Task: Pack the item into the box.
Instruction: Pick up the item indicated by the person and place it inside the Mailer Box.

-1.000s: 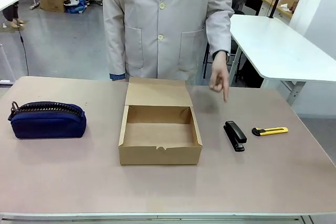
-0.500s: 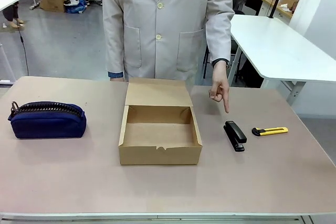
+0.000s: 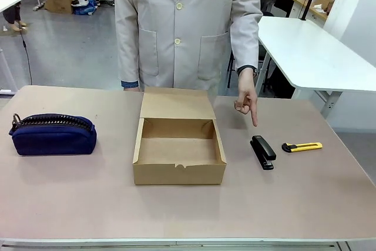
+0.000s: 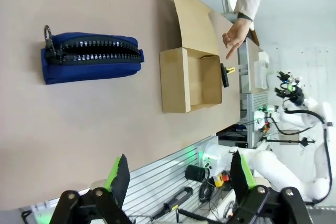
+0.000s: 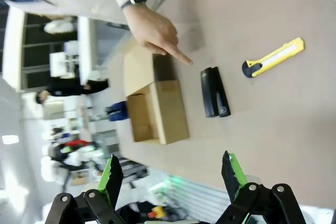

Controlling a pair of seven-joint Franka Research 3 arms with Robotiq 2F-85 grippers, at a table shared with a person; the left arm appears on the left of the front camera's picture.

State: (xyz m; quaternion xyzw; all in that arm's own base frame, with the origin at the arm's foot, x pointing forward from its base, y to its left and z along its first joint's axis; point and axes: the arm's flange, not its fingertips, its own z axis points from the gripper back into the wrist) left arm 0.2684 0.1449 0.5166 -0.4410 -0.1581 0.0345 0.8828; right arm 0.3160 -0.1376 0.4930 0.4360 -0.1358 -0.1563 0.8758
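Table (image 3: 59, 204): hand (image 3: 245, 99) points at stapler (image 3: 262, 151), box (image 3: 179, 174) open.

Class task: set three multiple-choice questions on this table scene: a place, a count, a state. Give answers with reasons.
1. Where is the black stapler?
A. Between the cardboard box and the yellow utility knife.
B. Inside the box.
C. On its lid.
2. How many things lie on the table outside the box?
A. Two.
B. Three.
C. Five.
3. The box is:
A. taped shut.
B. open, empty.
C. open, stapler inside.
Answers: 1 A, box on one side, knife on the other; 2 B, navy pouch, stapler, knife; 3 B, lid back, bare bottom.
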